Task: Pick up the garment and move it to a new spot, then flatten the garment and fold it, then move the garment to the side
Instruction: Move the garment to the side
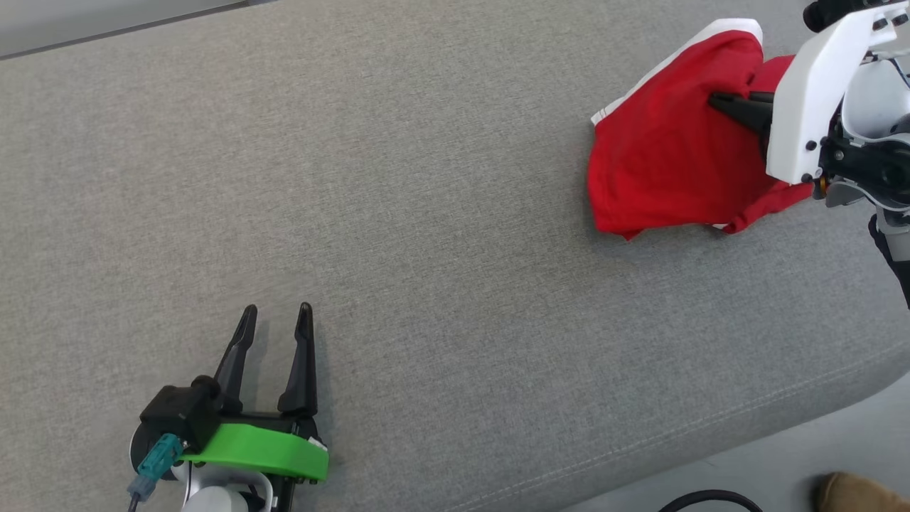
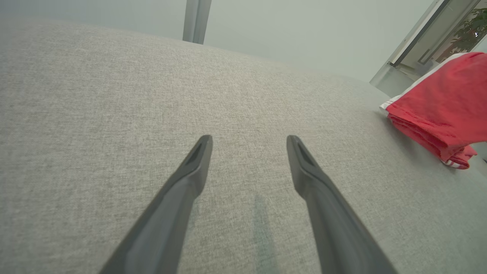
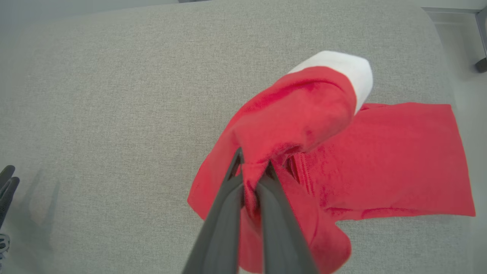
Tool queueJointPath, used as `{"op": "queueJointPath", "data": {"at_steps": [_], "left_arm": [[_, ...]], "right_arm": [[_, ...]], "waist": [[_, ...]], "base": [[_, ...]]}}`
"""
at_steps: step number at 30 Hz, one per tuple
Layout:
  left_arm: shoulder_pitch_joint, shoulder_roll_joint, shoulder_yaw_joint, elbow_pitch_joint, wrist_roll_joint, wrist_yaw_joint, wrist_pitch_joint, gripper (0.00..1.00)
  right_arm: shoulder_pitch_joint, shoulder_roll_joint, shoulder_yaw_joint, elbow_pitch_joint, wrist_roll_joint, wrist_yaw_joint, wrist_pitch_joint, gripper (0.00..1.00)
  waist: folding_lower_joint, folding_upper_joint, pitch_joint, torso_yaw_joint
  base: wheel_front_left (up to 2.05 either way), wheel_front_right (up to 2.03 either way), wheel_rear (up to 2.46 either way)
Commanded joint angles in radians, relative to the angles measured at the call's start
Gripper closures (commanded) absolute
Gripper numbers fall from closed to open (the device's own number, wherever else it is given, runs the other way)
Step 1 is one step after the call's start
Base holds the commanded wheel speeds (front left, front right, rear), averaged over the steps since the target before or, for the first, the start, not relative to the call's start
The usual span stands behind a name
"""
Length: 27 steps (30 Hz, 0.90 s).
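Note:
The garment [image 1: 661, 163] is red with white trim and lies bunched at the far right of the grey cushion [image 1: 426, 213]. My right gripper [image 1: 714, 102] is shut on a pinch of its cloth and lifts one fold. From the right wrist, that gripper [image 3: 253, 163] clamps the red fabric [image 3: 380, 163], and part of the garment hangs up from the surface while the rest lies flat. At the lower left my left gripper [image 1: 277, 310] rests open over bare cushion. Through the left wrist camera the left gripper [image 2: 249, 139] holds nothing, and the garment [image 2: 437, 110] shows at the right.
The cushion's front edge [image 1: 711, 441] runs diagonally at the lower right, with floor beyond it. A black cable [image 1: 711, 498] and a brown shoe tip [image 1: 857, 494] lie on that floor. A wall and window frame [image 2: 414, 42] stand behind the cushion.

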Motion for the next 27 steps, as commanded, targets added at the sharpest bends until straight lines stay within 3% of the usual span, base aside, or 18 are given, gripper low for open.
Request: {"op": "queueJointPath", "data": {"at_steps": [1,10,15,27], "left_arm": [[-0.013,0.005,0.001,0.000,-0.008,-0.003,-0.002,0.00],[0.006,0.005,0.016,-0.011,-0.004,-0.003,-0.002,0.00],[-0.009,0.005,0.013,-0.017,0.002,-0.003,-0.002,0.00],[-0.047,0.005,-0.001,-0.009,0.012,-0.003,-0.002,0.00]], "right_arm": [[-0.025,-0.005,0.012,-0.012,0.011,0.000,0.010,1.00],[-0.105,-0.039,0.076,-0.042,0.064,0.000,0.099,1.00],[-0.103,-0.113,0.078,-0.033,0.066,0.000,0.138,1.00],[-0.074,-0.252,0.031,0.052,0.031,0.000,0.077,1.00]], "waist": [[0.0000,-0.0001,0.003,0.038],[0.0000,-0.0001,0.007,0.076],[0.0000,-0.0001,0.029,0.083],[0.0000,-0.0001,0.076,0.077]], "base": [[0.00,0.00,0.00],[0.00,0.00,0.00],[0.00,0.00,0.00],[0.00,0.00,0.00]]}}
